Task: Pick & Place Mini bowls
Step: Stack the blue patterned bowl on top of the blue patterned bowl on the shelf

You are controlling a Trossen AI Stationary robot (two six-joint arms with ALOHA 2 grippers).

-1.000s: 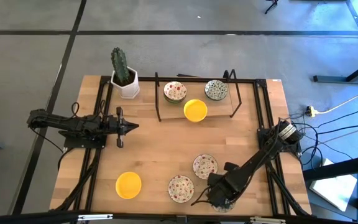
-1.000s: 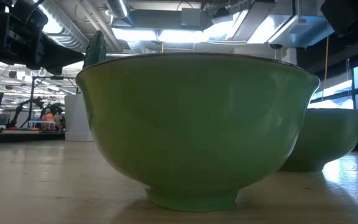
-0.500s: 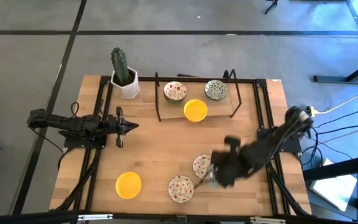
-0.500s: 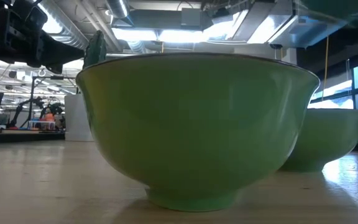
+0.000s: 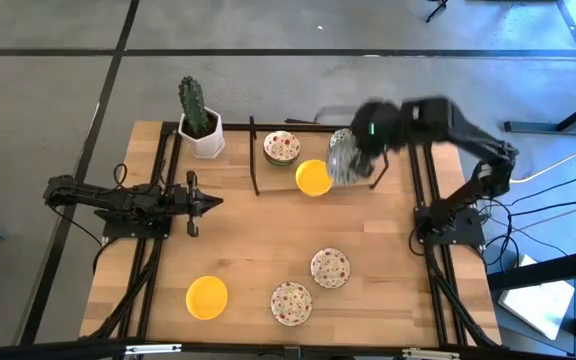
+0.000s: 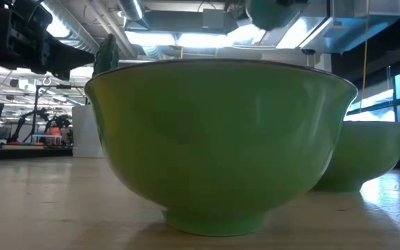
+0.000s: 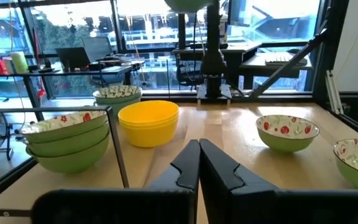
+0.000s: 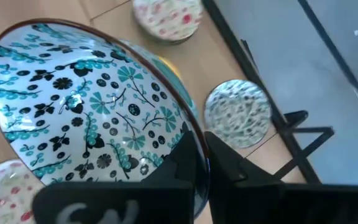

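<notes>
Up from the frame's bottom, the right gripper (image 5: pixel 346 160) now hangs blurred at the upper middle. Its wrist view shows it pinching a green-patterned bowl (image 8: pixel 86 112) by the rim. The left gripper (image 7: pixel 199 163) is clenched.

Grey concrete floor (image 5: pixel 48 90) with dark seams, large windows (image 7: pixel 61 37), bright ceiling lights (image 6: pixel 179 38)
</notes>
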